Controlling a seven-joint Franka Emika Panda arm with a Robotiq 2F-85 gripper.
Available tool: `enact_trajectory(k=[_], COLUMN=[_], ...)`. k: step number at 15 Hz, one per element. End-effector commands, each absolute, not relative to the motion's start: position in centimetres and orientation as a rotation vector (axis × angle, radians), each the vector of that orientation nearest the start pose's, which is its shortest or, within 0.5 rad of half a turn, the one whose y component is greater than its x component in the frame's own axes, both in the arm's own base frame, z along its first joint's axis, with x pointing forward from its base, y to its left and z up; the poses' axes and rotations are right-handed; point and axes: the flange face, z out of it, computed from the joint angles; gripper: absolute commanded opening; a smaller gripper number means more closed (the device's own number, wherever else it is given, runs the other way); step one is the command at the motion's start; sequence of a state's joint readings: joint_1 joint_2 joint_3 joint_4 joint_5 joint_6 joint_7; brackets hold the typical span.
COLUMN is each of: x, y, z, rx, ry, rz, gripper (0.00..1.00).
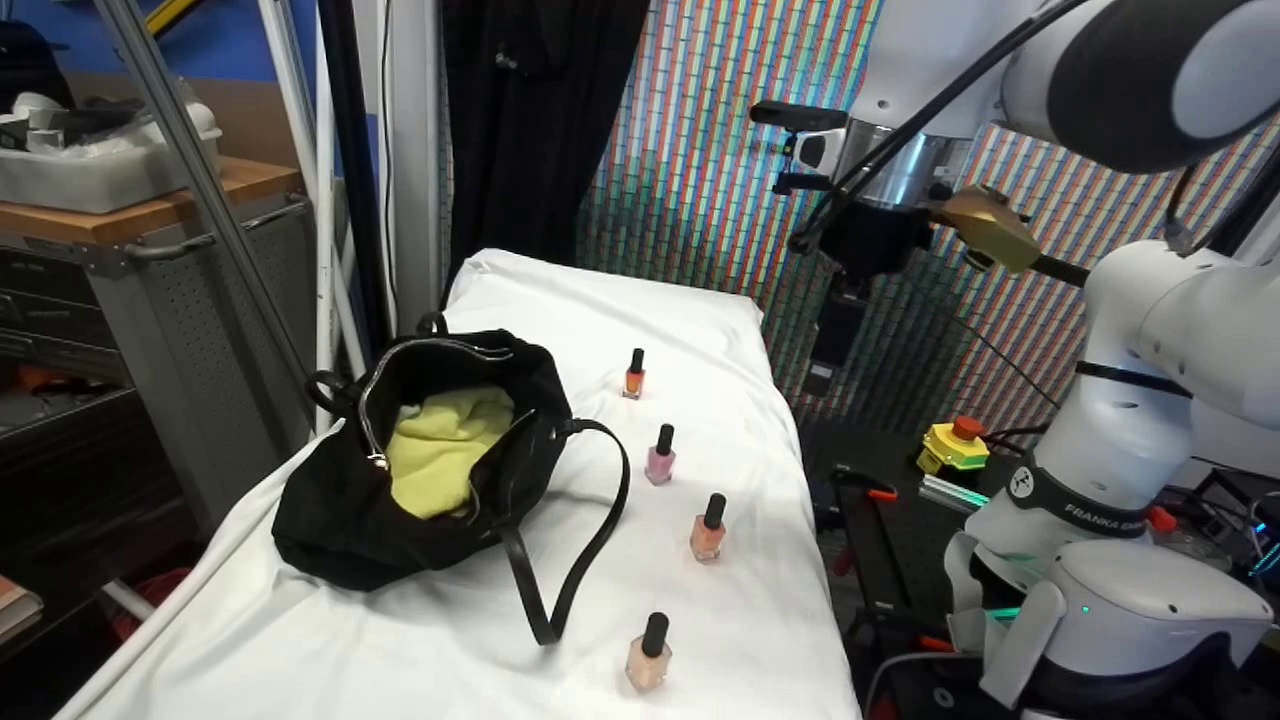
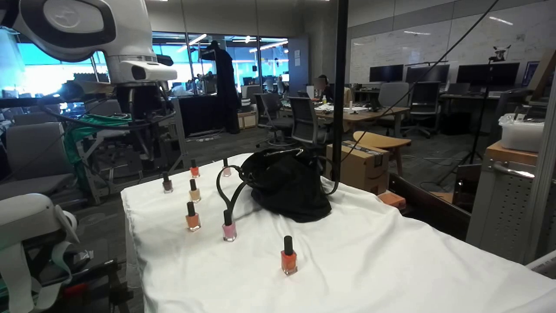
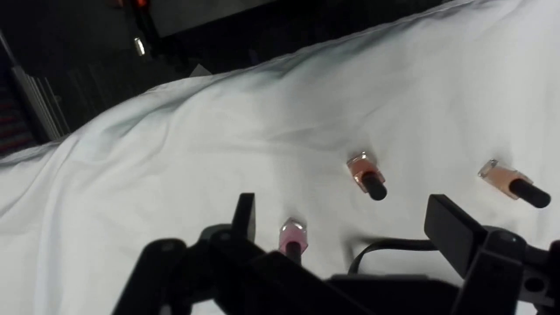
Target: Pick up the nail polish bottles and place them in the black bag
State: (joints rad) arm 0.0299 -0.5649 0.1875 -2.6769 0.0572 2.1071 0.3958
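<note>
- In an exterior view you count seven bottles [image 2: 289, 263], all upright on the white-draped tabletop [image 2: 382, 265]; in an exterior view you get four, the orange bottle [image 1: 634, 384] farthest toward 12 o'clock.
- The extra three, the dark bottle [image 2: 167, 186], red bottle [image 2: 195, 171] and pale bottle [image 2: 226, 171], range from 10 to 12 o'clock of the pink bottle [image 2: 229, 232].
- Your wrist view holds three: the pink bottle, coral bottle [image 3: 362, 169] and beige bottle [image 3: 502, 177].
- The bag [image 1: 400, 555] sits at the pink bottle's 9 o'clock, its yellow-green inside [image 1: 450, 450] showing in an exterior view; in an exterior view you see its black outside.
- Your end effector [image 3: 339, 208] is spread wide, well apart from the bottles in both exterior views.
- In the wrist view, the tabletop's edge runs from 9 to 2 o'clock; in an exterior view the arm base [image 1: 1120, 600] stands past it, at the pink bottle's 4 o'clock.
- Open tabletop spreads toward the pink bottle's 9 and 10 o'clock in your wrist view; the strap [image 3: 393, 244] loops at its 3.
</note>
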Motion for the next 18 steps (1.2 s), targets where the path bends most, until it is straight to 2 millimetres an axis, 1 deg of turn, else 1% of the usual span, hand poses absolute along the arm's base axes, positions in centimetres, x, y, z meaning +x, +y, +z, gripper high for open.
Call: enact_trajectory(k=[1,3,4,8,11,13,18], x=[37.8,39.0,39.7,42.1,43.9,45.1,47.7], y=[3.8,1.6,0.4,-3.0,-4.9,-5.9,-7.9], z=[41.0,40.5,40.1,38.2,36.0,34.6,30.9], rx=[-3.199,-3.188,-3.170,-3.126,-3.119,-3.115,-3.151], ry=[0.265,0.237,0.253,0.304,0.352,0.351,0.274], rz=[-0.023,-0.014,-0.025,-0.081,-0.126,-0.121,-0.088], gripper=[1.00,1.00,1.00,1.00,1.00,1.00,1.00])
